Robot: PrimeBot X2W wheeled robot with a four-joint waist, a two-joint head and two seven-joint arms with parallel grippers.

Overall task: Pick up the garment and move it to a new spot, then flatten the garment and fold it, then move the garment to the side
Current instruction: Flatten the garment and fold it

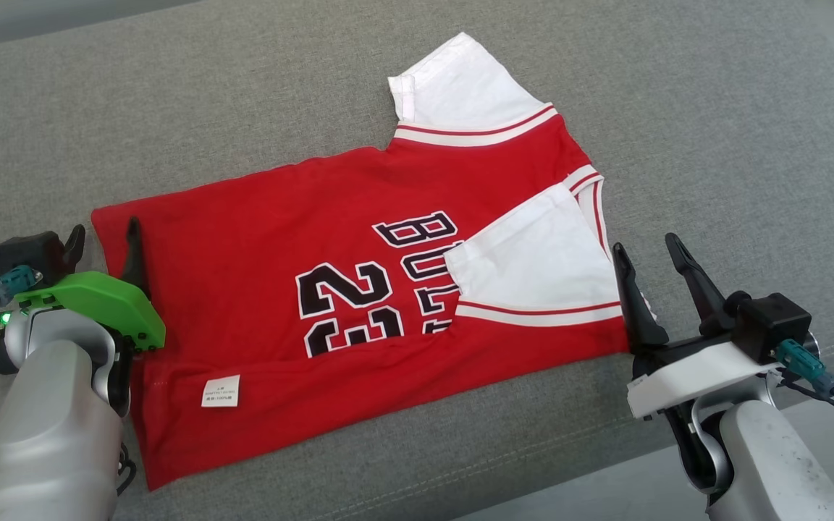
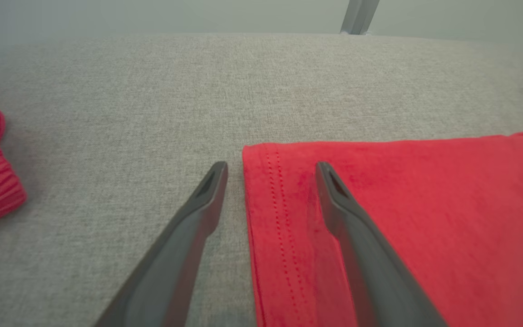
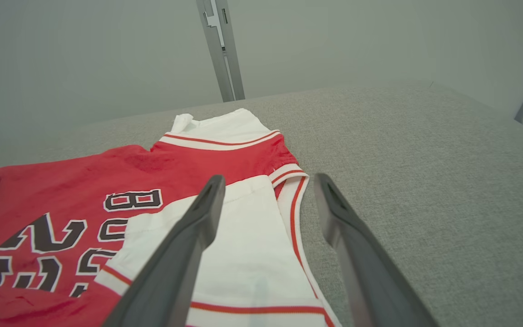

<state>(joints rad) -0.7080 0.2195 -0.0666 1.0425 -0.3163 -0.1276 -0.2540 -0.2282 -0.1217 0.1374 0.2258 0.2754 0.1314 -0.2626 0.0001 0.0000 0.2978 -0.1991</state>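
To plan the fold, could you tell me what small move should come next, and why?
Probably shut the left gripper and right gripper on the jersey: both stand open, straddling its hem and trimmed edge, holding nothing.

left hand: green bracket | right hand: white bracket | forearms: silver, teal plugs

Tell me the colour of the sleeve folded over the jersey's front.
White sleeve, red-striped trim; head view shows it best.

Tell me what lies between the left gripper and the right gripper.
The red jersey, flat on the grey cushion, spans that stretch, left gripper to right gripper; the head view shows it.
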